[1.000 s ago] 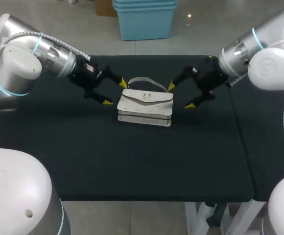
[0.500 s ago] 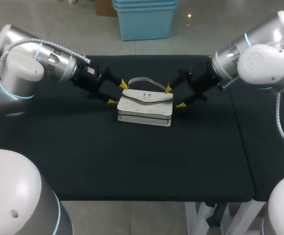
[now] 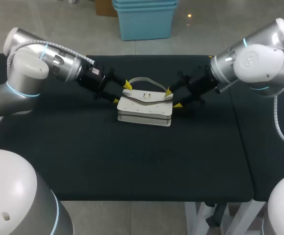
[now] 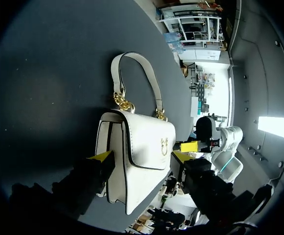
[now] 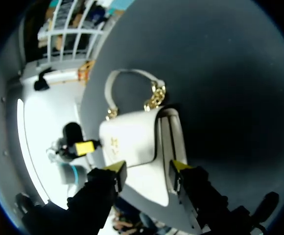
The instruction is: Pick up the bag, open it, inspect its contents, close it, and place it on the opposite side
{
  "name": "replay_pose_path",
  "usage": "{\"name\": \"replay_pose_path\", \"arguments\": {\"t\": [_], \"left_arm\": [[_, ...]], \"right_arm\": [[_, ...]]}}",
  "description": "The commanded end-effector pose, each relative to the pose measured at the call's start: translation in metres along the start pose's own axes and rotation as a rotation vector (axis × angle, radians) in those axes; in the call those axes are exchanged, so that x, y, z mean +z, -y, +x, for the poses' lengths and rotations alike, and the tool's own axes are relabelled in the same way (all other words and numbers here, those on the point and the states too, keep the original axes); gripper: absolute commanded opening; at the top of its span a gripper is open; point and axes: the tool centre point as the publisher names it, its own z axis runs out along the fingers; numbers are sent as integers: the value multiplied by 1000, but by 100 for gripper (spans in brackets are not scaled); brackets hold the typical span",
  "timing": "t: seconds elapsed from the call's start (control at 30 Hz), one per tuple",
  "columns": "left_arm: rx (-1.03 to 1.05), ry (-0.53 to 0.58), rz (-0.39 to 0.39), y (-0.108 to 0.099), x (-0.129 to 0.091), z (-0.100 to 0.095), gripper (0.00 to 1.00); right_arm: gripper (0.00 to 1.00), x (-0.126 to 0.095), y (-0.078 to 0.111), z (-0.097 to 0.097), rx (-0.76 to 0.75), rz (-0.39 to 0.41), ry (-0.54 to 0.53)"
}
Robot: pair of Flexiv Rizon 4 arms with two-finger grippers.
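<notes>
Black table (image 3: 132, 161) bears white bag (image 3: 145, 108) with gold clasp (image 4: 165, 146).

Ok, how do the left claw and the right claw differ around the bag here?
The left claw comes at the white bag from its left end, the right claw from its right end. The left claw straddles the bag's end, while one tip of the right claw seems just clear of it. Both are open, neither gripping.

Left arm (image 3: 44, 68) enters from left, right arm (image 3: 252, 61) from right; both stretched low toward the middle. Left gripper (image 3: 122, 93) and right gripper (image 3: 173, 98) face each other. Both have their fingers spread wide.
</notes>
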Motion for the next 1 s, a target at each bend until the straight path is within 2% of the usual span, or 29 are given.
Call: {"name": "replay_pose_path", "arguments": {"t": [0.03, 0.07, 0.13, 0.27, 0.3, 0.37, 0.43, 0.5, 0.53, 0.57, 0.6, 0.67, 0.9, 0.93, 0.97, 1.0], "left_arm": [[3, -23, -24, 7, 7, -2, 57], [3, -24, -25, 8, 8, -1, 51], [2, -21, -24, 9, 10, -1, 47], [-14, -25, -36, 12, 15, -6, 47], [-19, -24, -35, 12, 17, -8, 45], [-28, -24, -38, 12, 19, -12, 42], [-36, -19, -35, 13, 20, -14, 39], [-43, -19, -37, 13, 20, -17, 31], [-48, -18, -36, 13, 21, -18, 20], [-50, -18, -36, 13, 21, -18, 0], [-50, -18, -36, 13, 21, -18, 0], [-51, -18, -34, 13, 21, -19, 0], [-35, -17, -37, 10, 21, -17, 0], [-30, -16, -38, 9, 21, -16, 13], [-24, -14, -35, 8, 21, -15, 30], [-22, -14, -34, 8, 21, -15, 28]], "right_arm": [[47, 8, -5, -3, 10, 7, -16], [46, 9, -5, -3, 11, 8, -17], [46, 11, -5, -4, 15, 11, -21], [50, 16, -7, -6, 24, 15, -26], [62, 19, -7, -8, 31, 17, -28], [76, 22, -8, -9, 35, 20, -29], [72, 24, -8, -11, 44, 22, -35], [60, 27, -7, -14, 53, 23, -40], [48, 27, -7, -15, 55, 23, -42], [43, 28, -6, -15, 58, 23, -44], [31, 29, -6, -16, 61, 22, -47], [0, 29, -6, -17, 65, 19, -50], [0, 26, -4, -17, 79, 1, -64], [5, 25, -4, -16, 79, -5, -68], [31, 24, -4, -16, 80, -10, -70], [45, 23, -4, -15, 78, -14, -70]]}}
